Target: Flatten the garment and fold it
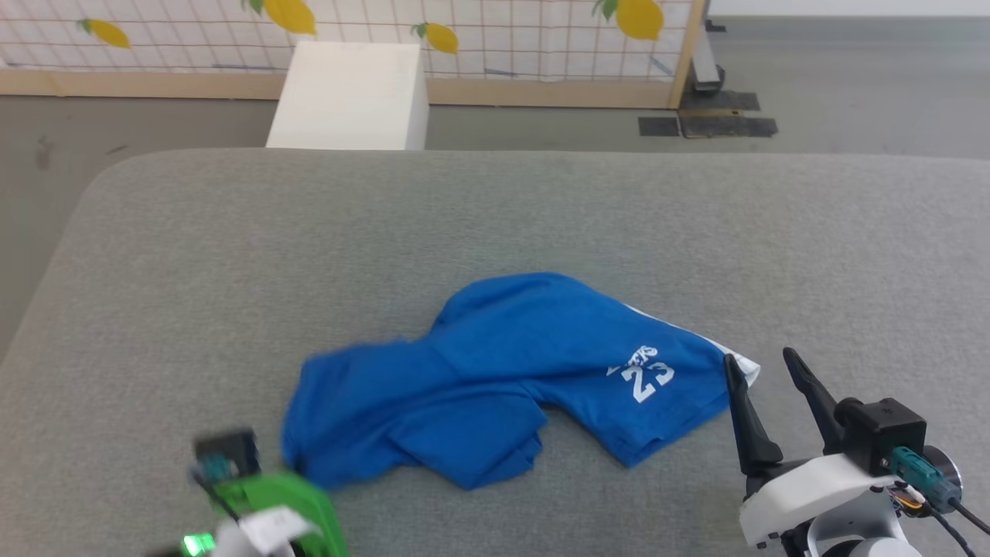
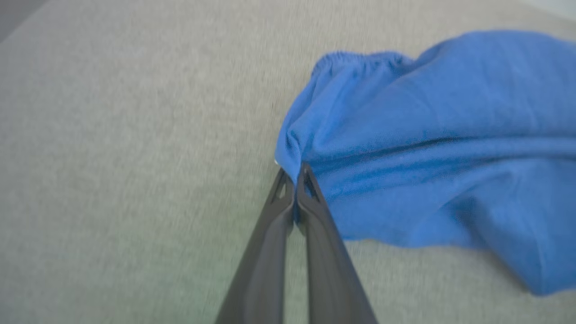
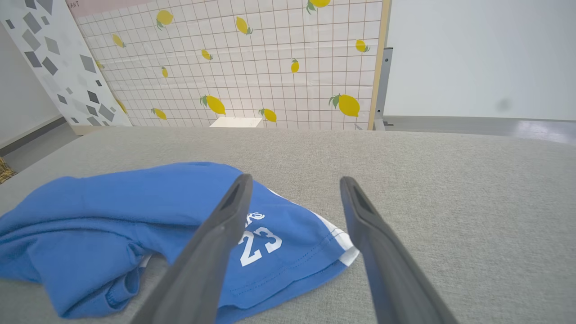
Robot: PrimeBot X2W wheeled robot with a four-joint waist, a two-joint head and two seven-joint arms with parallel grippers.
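Grey cushion [image 1: 495, 216]; left wrist view: left pincer [image 2: 294, 174] clenched on garment [image 2: 427, 135]; right pincer [image 3: 295, 179] released.

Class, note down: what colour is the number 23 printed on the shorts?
White 23 on the blue garment; clearest in the right wrist view.

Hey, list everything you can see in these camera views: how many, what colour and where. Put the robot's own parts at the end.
shorts: one, bright blue with white trim and a white 23 print, crumpled on the padded surface
padded surface: one, grey, under the shorts
box: one, white, on the floor behind the padded surface
lemon panel: one, white grid with yellow lemons, along the back
floor mats: a few, black, far right on the floor
patterned panel: one, white with grey shapes, left of the lemon panel
left tool: one, dark, shut on the shorts' edge near the waistband
right tool: one, dark, open, by the printed leg's white hem
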